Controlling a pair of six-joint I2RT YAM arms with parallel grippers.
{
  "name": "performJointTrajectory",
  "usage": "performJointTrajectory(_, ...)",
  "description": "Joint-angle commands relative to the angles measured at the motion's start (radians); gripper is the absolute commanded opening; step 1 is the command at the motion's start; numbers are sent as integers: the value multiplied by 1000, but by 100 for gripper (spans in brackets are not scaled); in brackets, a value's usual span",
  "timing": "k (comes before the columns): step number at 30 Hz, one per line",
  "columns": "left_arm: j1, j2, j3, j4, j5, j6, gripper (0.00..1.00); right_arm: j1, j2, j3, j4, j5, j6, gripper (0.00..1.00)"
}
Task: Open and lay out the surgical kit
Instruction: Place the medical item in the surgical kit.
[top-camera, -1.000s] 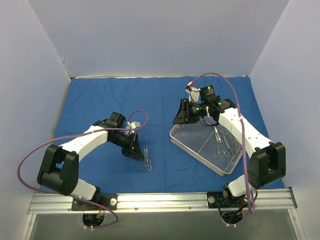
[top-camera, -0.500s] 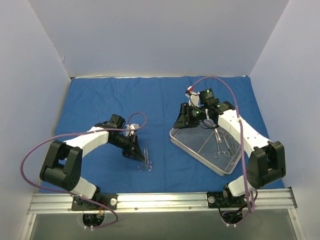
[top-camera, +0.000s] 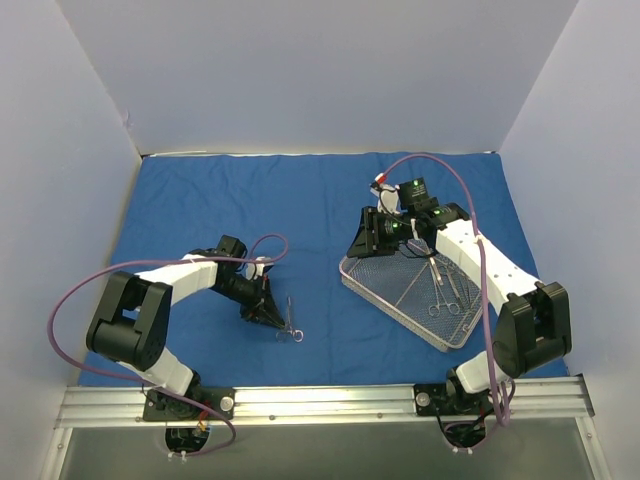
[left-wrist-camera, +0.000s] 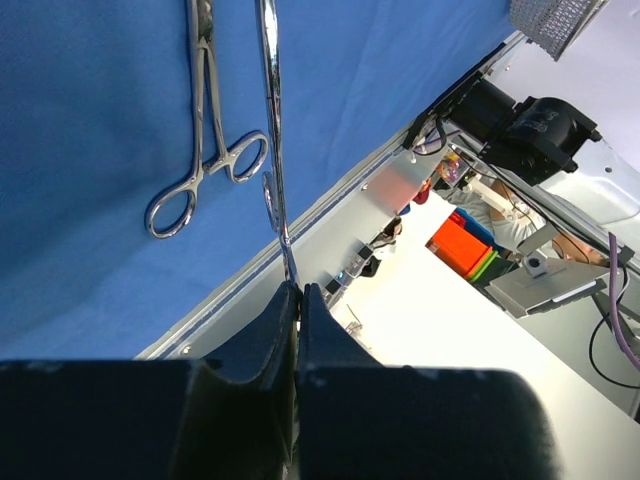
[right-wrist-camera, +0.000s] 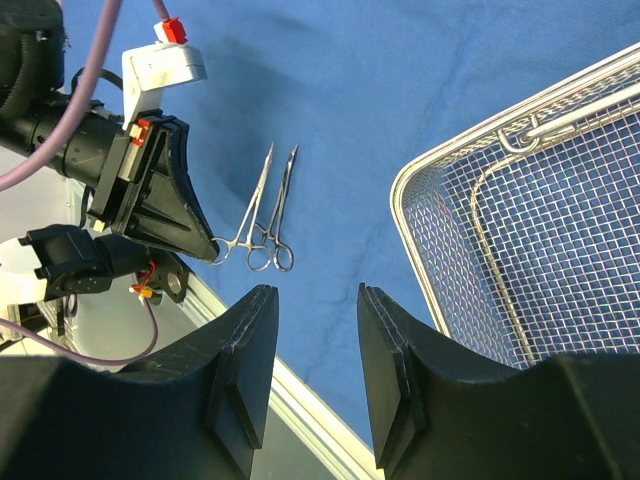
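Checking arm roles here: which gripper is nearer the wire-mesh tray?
Right. The right gripper, open, sits at the tray's far-left corner. The left gripper is over the blue cloth to the tray's left, shut on a forceps.

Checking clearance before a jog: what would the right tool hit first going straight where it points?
Probably bare blue cloth wrap, in the gap between the wire-mesh tray's rim and the two forceps. The open right tool has nothing else ahead, though depth is unclear.

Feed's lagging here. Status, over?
Left pincer shut on forceps. Right pincer open by mesh tray. Second forceps lying on blue cloth. No obstruction seen.
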Motion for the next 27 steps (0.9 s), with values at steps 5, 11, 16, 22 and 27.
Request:
performJointTrajectory(5,6,23,6,12,42,6,2,1,-38,-8,6,-24,-10,37)
performJointTrajectory(11,6,34,10,18,60,11,2,1,-39,-22,15,-27,-7,37)
performJointTrajectory(16,6,52,10,22,71,12,6,1,-41,-22,21,-27,-4,37)
performJointTrajectory(22,7,72,13,7,60,15,10,1,-36,-20,22,-29,-4,37)
performJointTrajectory(27,7,95,19,-4,54,23,12,1,-33,-22,25,-30,-4,37)
